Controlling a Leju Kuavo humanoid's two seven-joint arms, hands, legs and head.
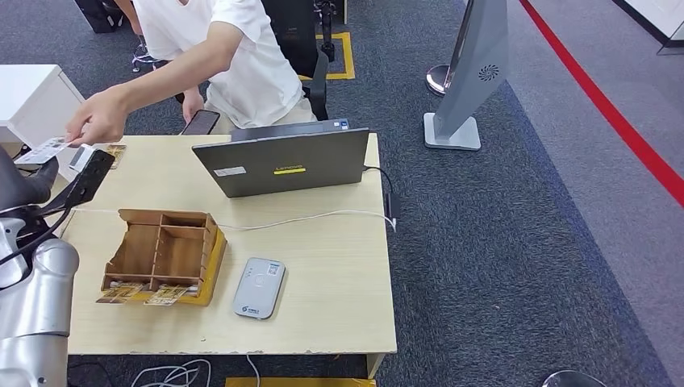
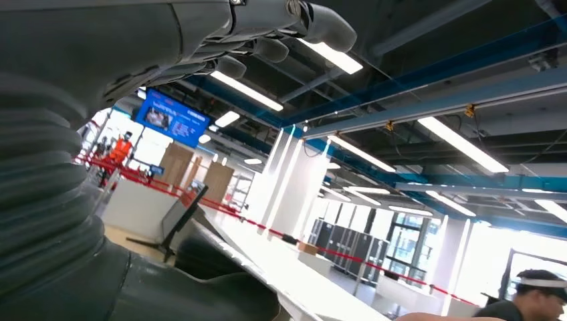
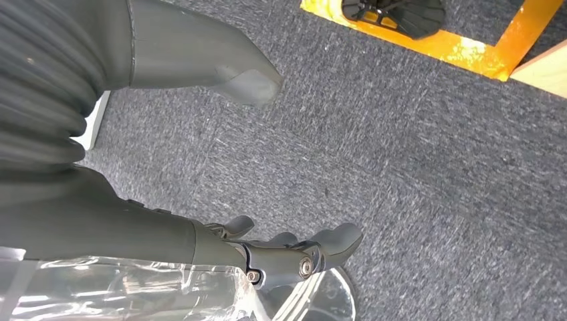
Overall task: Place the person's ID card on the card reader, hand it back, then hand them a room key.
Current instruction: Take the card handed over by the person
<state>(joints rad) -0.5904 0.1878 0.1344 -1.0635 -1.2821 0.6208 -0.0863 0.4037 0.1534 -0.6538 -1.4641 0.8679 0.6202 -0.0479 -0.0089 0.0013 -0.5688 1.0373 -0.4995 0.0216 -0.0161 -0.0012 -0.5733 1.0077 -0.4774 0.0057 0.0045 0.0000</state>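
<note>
A person in a white shirt (image 1: 242, 56) leans over the far side of the tabletop (image 1: 339, 266) and reaches out with one arm. The person's hand (image 1: 98, 119) holds the ID card (image 1: 44, 150) out past the far left corner of the tabletop. The robot's left hand (image 1: 68, 187) is lifted up just under the card, with its dark fingers (image 1: 93, 173) stretched out toward it. It is hard to tell if the fingers touch the card, but this hand does not grasp it yet.

The robot's right hand (image 3: 267, 257) hangs down over the grey carpet (image 3: 414, 154). Its fingers are loose and a little apart, and it holds nothing.

The grey card reader (image 1: 259, 288) lies flat near the front of the tabletop. Just to its left sits a wooden box (image 1: 161, 254) with small compartments inside and some cards at its front edge. A grey laptop (image 1: 282, 161) stands open behind them, and a white cable (image 1: 306, 218) runs across the tabletop.
</note>
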